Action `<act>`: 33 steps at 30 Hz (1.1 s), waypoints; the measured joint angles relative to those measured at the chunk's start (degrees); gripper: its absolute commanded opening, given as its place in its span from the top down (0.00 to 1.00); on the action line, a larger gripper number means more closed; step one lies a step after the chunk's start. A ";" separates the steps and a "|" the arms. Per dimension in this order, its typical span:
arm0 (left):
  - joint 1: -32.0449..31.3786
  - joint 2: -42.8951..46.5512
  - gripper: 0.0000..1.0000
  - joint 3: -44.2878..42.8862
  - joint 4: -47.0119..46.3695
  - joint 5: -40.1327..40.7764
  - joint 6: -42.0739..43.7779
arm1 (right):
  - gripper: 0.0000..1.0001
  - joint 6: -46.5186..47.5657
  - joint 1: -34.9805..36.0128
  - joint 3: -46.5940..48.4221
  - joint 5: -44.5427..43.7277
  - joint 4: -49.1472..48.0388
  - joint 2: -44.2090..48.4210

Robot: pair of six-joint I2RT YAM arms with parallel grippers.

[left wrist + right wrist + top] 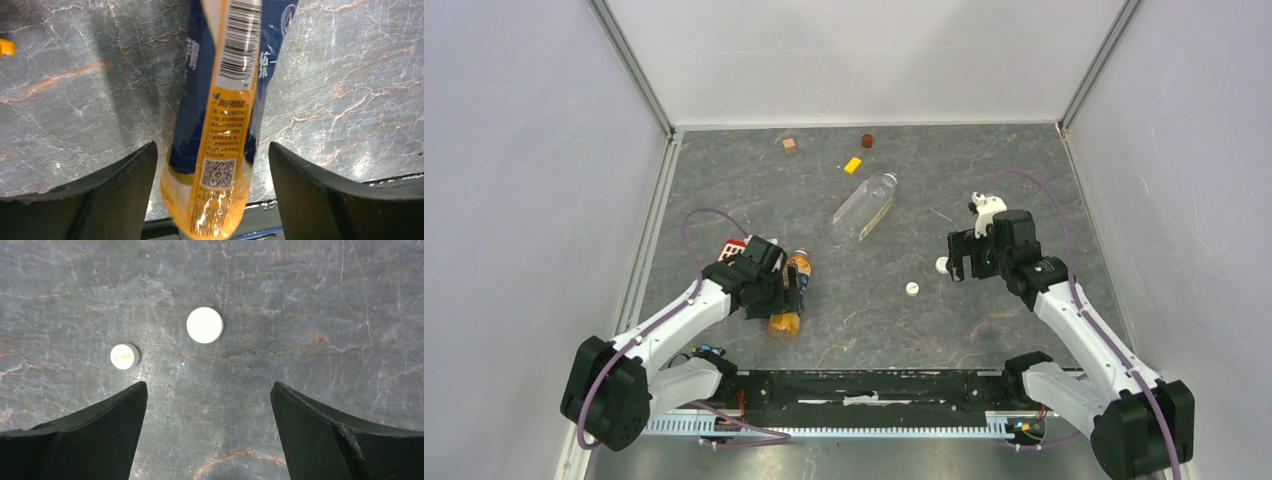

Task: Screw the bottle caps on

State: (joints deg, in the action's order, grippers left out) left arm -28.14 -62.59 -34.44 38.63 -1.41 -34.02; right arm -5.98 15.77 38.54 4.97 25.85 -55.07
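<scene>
A: Top view?
B: Fixed, high at the near side, looking down on the whole surface (984,330).
A: Wrist views?
B: Both close, facing down between own jaws. Left: orange bottle (220,125). Right: two caps (204,325). Top view shares both, far smaller.

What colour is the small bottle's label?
Dark blue with an orange panel and white barcode patch; the label shows best in the left wrist view.
</scene>
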 measured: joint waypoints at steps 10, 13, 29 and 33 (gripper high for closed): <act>0.00 -4.04 0.00 -9.33 2.67 3.08 1.40 | 0.02 -2.71 0.00 2.38 -2.16 3.80 -2.21; -0.02 -7.93 0.00 -11.98 3.17 3.93 2.91 | 0.02 -2.05 0.00 2.43 -2.16 4.04 -2.23; -2.69 -24.61 0.08 -14.51 5.09 10.51 4.98 | 0.08 -1.99 5.14 4.94 -5.51 9.40 -7.63; -4.20 -26.38 0.16 -15.39 4.87 11.50 4.98 | 0.10 -3.19 8.59 6.14 -8.26 10.05 -9.84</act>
State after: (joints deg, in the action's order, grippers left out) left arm -32.34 -88.97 -49.82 43.51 10.09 -29.04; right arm -9.17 24.36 44.69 -3.29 35.90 -64.90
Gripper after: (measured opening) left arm 0.908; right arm 0.913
